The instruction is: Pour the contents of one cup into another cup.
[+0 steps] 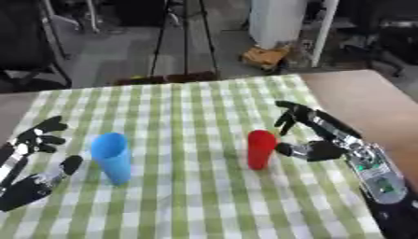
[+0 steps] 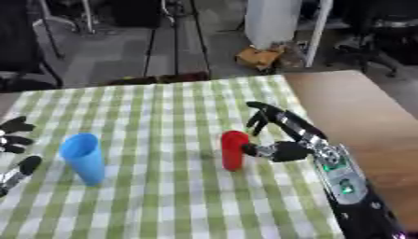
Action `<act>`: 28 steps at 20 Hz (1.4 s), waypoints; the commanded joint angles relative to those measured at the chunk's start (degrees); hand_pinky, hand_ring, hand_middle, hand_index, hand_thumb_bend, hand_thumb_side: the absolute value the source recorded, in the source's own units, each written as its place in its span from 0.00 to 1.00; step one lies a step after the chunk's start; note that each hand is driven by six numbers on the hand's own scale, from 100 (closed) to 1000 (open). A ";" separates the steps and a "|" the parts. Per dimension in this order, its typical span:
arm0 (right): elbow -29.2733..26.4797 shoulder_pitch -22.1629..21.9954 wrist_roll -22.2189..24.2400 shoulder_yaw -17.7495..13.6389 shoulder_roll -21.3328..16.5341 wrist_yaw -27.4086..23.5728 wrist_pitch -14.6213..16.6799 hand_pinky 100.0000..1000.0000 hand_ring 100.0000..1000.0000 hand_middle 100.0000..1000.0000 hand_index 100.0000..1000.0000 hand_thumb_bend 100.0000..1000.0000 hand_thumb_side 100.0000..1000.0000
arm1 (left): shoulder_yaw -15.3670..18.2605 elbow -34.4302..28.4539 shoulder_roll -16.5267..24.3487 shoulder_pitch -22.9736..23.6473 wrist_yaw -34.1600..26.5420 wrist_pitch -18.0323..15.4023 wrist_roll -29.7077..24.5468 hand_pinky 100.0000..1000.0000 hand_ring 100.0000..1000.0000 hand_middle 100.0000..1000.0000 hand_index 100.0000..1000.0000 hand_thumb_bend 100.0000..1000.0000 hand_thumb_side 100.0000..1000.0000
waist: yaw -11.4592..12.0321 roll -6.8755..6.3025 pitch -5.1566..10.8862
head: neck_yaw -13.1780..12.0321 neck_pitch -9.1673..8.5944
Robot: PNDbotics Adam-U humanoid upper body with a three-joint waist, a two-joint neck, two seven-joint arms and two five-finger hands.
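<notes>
Cups were what I had to deal with, two of them, both standing upright on the green-and-white checked cloth (image 1: 188,186) that covered most of the table (image 1: 367,102). I took the red cup (image 1: 261,149) as my landmark. Far to its left, at the cloth's edge, my left hand (image 1: 37,161) hung with its fingers spread and held nothing; its thumb reached toward the blue cup (image 1: 112,158) but I saw a gap between them. That blue cup stood well to the left of the red one, nearly level with it, mouth up; what it held I could not tell. The red cup stood near the middle of the cloth, a little right of centre, its rim rounded and its inside hidden from me. Just to the right of it was my right hand (image 2: 282,140), opened wide: the upper fingers arched behind and above the cup's rim without touching, and the thumb's tip lay against or just beside its side. Farther right, bare brown tabletop showed beyond the cloth.
</notes>
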State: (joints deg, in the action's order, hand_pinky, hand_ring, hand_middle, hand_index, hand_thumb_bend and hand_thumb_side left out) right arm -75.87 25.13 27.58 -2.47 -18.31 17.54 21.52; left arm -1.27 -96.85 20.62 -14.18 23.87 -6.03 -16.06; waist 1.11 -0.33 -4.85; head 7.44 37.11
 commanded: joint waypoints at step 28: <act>-0.50 1.50 0.65 -0.77 0.76 1.50 0.46 0.91 0.56 0.63 1.00 0.60 0.45 | 0.07 -0.60 0.05 -1.40 -0.89 0.11 0.01 0.73 0.76 0.84 0.98 0.40 0.76 | 0.50 -0.82 -0.32 | 0.93 -1.10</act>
State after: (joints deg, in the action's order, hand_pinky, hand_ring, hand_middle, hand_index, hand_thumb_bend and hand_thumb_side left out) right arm -74.73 26.07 28.27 -2.84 -16.81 18.66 21.67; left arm -1.30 -96.85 20.11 -14.74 23.21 -6.00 -16.04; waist 1.63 -1.25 -5.84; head 8.23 36.16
